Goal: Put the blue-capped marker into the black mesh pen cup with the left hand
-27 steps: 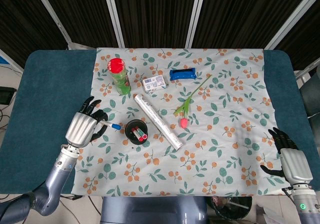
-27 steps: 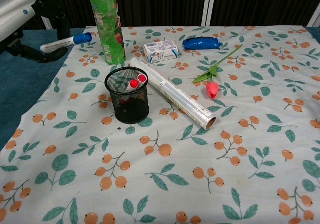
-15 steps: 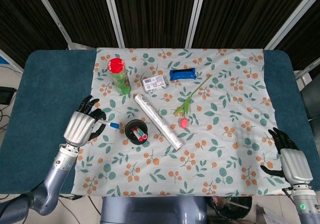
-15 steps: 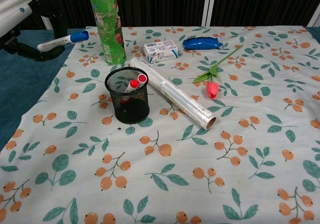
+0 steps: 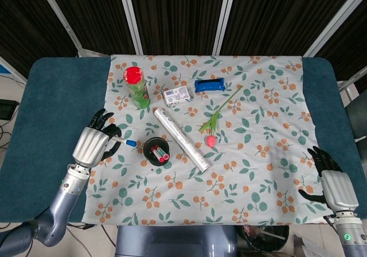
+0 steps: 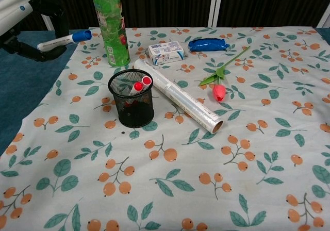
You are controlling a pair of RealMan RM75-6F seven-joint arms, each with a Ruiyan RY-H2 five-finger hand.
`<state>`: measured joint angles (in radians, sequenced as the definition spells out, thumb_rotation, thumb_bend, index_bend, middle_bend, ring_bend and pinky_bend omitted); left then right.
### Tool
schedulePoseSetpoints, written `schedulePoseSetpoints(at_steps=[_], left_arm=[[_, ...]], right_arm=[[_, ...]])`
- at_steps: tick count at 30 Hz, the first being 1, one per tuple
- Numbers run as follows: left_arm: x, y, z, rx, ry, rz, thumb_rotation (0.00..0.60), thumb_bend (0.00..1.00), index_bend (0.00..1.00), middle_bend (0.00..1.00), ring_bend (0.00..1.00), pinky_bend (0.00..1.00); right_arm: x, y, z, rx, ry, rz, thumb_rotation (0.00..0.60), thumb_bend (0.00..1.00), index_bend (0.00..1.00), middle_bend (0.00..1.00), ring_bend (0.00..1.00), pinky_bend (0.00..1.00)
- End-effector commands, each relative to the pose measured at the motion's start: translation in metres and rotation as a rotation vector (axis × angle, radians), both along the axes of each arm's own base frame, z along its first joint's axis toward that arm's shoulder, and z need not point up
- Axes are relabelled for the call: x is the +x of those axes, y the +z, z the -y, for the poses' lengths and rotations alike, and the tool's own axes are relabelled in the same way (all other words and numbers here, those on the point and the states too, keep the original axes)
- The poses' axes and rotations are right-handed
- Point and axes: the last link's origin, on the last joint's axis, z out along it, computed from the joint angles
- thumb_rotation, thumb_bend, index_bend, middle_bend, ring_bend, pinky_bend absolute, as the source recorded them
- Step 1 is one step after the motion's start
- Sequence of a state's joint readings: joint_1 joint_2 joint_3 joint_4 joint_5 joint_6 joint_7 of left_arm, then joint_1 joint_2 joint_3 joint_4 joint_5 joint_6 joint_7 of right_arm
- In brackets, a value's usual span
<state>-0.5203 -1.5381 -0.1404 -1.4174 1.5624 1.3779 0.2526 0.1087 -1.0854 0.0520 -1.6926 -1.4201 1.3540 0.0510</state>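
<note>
While held by the left robot hand [image 5: 92, 145], the blue-capped marker [image 6: 61, 40] hangs level.

A teal desk [image 5: 49, 105] carries a white cloth [image 5: 252, 171] printed with leaves and orange berries, which covers its middle. On the cloth: a green can [image 5: 136, 86] with a red lid at 11 o'clock, upright; a small box [image 5: 176, 95] and a blue packet [image 5: 210, 85] toward 12; a foil roll [image 5: 180, 132] lying diagonally at centre; a pink tulip [image 5: 214, 121] just right of it; a black mesh cup [image 5: 156, 151] at 8 o'clock, holding red-capped pens.
</note>
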Motion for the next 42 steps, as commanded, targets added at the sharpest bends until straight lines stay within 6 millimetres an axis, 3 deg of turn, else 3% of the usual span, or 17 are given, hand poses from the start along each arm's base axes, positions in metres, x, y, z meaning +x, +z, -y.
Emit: schedulePoseSetpoints(at_steps=[1, 11, 25, 34, 42], left_arm=[[0.0, 0.0, 0.0, -0.001, 0.002, 0.0, 0.6, 0.37, 0.58, 0.53, 0.16, 0.13], [0.005, -0.003, 0.0, -0.023, 0.008, 0.022, 0.6, 0.37, 0.58, 0.53, 0.16, 0.12], [0.071, -0.038, 0.006, -0.316, 0.083, 0.401, 0.6, 0.36, 0.58, 0.53, 0.16, 0.13], [0.095, -0.059, -0.004, -0.426, 0.157, 0.511, 0.6, 0.35, 0.58, 0.52, 0.16, 0.13], [0.105, -0.073, -0.012, -0.46, 0.158, 0.495, 0.6, 0.35, 0.53, 0.49, 0.16, 0.13]], right_arm=[[0.0, 0.0, 0.0, 0.0, 0.001, 0.001, 0.6, 0.2, 0.04, 0.0, 0.0, 0.18], [0.0, 0.0, 0.0, 0.001, -0.002, -0.001, 0.6, 0.2, 0.04, 0.0, 0.0, 0.18], [0.0, -0.001, 0.001, 0.006, -0.01, 0.012, 0.6, 0.2, 0.04, 0.0, 0.0, 0.18], [-0.001, 0.0, 0.002, 0.01, -0.017, 0.023, 0.6, 0.2, 0.04, 0.0, 0.0, 0.18], [-0.001, 0.0, 0.002, 0.012, -0.023, 0.029, 0.6, 0.2, 0.04, 0.0, 0.0, 0.18]])
